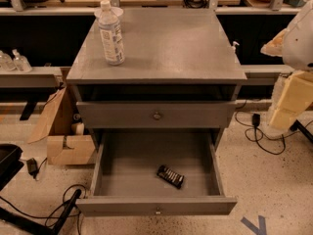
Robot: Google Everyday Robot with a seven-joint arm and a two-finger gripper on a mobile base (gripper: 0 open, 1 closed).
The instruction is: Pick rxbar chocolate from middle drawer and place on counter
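the plastic bottle [111, 33] stands upright on the desk [171, 48], near its 8 o'clock corner. under the desk's front edge sits a shut drawer [156, 115]. below that, the middle drawer [132, 165] is pulled out toward 6 o'clock. the rxbar chocolate [170, 176] lies flat on its floor, at 5 o'clock of centre, apart from the walls. the gripper [291, 99] hangs off the desk's 3 o'clock side. a cardboard box [68, 148] sits at 9 o'clock of the open drawer.
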